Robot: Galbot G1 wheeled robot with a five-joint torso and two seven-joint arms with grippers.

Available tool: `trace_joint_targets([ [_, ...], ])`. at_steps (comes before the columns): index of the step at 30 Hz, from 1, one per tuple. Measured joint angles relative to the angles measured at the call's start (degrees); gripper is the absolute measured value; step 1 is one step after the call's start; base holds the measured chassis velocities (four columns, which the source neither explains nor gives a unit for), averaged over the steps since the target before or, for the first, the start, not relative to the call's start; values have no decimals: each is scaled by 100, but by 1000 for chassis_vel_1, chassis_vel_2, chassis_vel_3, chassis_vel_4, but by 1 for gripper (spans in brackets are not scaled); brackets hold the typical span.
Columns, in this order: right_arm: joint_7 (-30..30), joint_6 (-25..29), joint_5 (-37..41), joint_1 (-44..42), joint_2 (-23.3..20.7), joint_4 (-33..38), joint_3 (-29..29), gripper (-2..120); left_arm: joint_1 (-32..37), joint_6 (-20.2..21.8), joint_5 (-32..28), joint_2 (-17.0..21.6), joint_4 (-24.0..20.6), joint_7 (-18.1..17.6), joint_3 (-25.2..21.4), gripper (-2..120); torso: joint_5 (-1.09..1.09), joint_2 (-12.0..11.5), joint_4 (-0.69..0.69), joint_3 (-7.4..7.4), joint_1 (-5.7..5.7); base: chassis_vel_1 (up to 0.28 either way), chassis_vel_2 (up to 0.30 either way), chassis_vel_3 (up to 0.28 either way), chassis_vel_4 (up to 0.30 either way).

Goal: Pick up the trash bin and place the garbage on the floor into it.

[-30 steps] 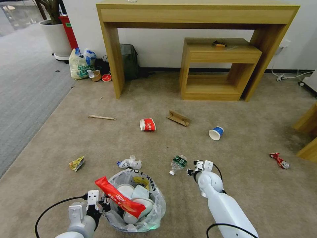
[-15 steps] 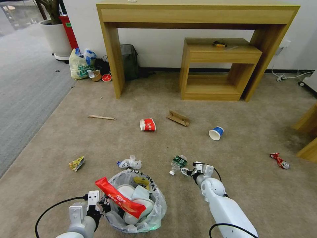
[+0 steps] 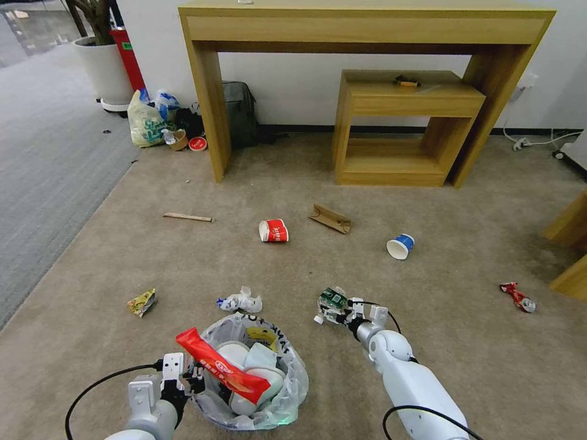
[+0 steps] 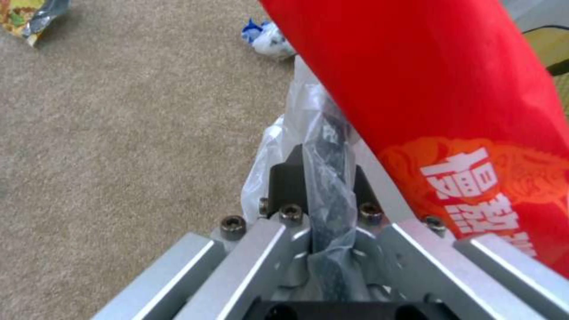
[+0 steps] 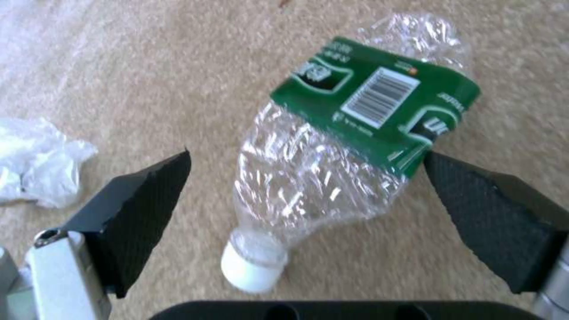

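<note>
The trash bin [image 3: 292, 374], with a clear crinkly bag liner, stands close in front of me holding white pieces and a long red wrapper [image 3: 221, 366]. My left gripper [image 3: 189, 379] is shut on the bin's rim [image 4: 325, 146], beside the red wrapper [image 4: 450, 111]. My right gripper [image 3: 340, 313] is open low over the beige floor [image 3: 428, 293]. Its fingers [image 5: 142, 209] flank a crushed clear bottle [image 5: 332, 169] with a green label [image 3: 331, 299], without touching it. More garbage lies around: a red cup [image 3: 273, 231], a blue cup [image 3: 400, 245], a cardboard scrap [image 3: 330, 219], a stick [image 3: 187, 217].
A yellow wrapper [image 3: 142, 302], a crumpled white-blue wrapper [image 3: 240, 301] and a crushed red can [image 3: 517, 296] also lie on the carpet. A wooden desk [image 3: 208, 91] with a smaller table [image 3: 403, 98] stands at the wall, beside a backpack [image 3: 239, 113] and a shopping bag [image 3: 147, 122].
My right gripper has slid left and forward along the floor until its open fingers reach either side of the crushed bottle. The left gripper and the bin have stayed put.
</note>
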Motion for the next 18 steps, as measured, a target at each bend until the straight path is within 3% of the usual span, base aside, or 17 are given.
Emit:
trace_joint_targets([
  [16,53,-75,186,277,157,-355,20,100,37,8,71,-35,-30,41,1,0,-1,0,0,0,0,0,0,0,0],
  [18,53,-55,212,338,180,-433,21,95,54,12,78,-36,-50,49,-7,0,-1,0,0,0,0,0,0,0,0],
])
